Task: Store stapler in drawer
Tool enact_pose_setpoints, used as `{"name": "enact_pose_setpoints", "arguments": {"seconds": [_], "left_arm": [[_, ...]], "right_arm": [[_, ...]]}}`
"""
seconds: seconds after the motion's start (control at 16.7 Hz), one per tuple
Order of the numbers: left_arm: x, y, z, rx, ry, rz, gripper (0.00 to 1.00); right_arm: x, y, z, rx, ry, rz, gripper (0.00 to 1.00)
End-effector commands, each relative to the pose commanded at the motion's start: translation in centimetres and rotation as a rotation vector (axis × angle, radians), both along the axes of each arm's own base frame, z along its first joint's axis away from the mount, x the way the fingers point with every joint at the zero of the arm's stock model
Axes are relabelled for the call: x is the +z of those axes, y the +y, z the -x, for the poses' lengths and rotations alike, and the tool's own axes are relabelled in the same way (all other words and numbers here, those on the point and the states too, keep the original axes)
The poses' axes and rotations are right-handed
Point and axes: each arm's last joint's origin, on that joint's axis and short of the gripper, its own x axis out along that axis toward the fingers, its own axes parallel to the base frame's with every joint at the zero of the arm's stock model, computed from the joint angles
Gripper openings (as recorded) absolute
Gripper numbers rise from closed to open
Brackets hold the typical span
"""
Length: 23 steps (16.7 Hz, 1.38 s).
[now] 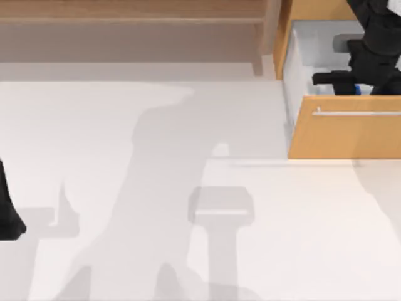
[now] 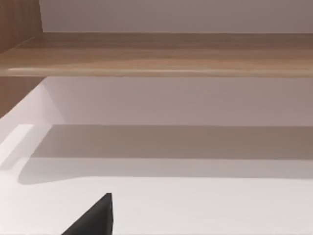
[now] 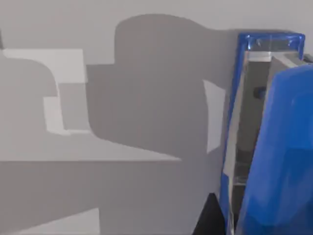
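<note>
The drawer [image 1: 344, 135] stands pulled out at the table's far right, its light wooden front with a silver bar handle [image 1: 357, 113] facing the table and its white interior [image 1: 313, 50] exposed. My right gripper [image 1: 341, 81] reaches down into that interior. A sliver of the blue stapler [image 1: 357, 89] peeks out beside its black fingers. In the right wrist view the glossy blue stapler [image 3: 276, 147] sits very close, right against a dark fingertip [image 3: 209, 218], over the white drawer floor [image 3: 122, 122]. The gripper appears shut on it. My left gripper [image 1: 11, 222] stays parked at the table's left edge.
A brown shelf unit [image 1: 131, 31] runs along the back of the table, left of the drawer; its wooden board [image 2: 156, 54] spans the left wrist view. The white tabletop [image 1: 188, 188] carries only shadows.
</note>
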Motion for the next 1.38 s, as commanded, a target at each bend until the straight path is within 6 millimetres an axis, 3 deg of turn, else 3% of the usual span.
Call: {"name": "enact_pose_setpoints", "arguments": {"seconds": [0.3, 0.36, 0.96, 1.14, 1.38], "left_arm": [[0.0, 0.0, 0.0, 0.000, 0.000, 0.000, 1.00], [0.0, 0.0, 0.0, 0.000, 0.000, 0.000, 1.00], [0.0, 0.0, 0.0, 0.000, 0.000, 0.000, 1.00], [0.0, 0.0, 0.0, 0.000, 0.000, 0.000, 1.00], [0.0, 0.0, 0.0, 0.000, 0.000, 0.000, 1.00]], "right_arm": [[0.0, 0.0, 0.0, 0.000, 0.000, 0.000, 0.98], [0.0, 0.0, 0.0, 0.000, 0.000, 0.000, 1.00], [0.2, 0.0, 0.0, 0.005, -0.008, -0.001, 1.00], [2.2, -0.4, 0.4, 0.043, -0.091, -0.010, 1.00], [6.4, -0.4, 1.5, 0.180, -0.322, -0.020, 1.00]]}}
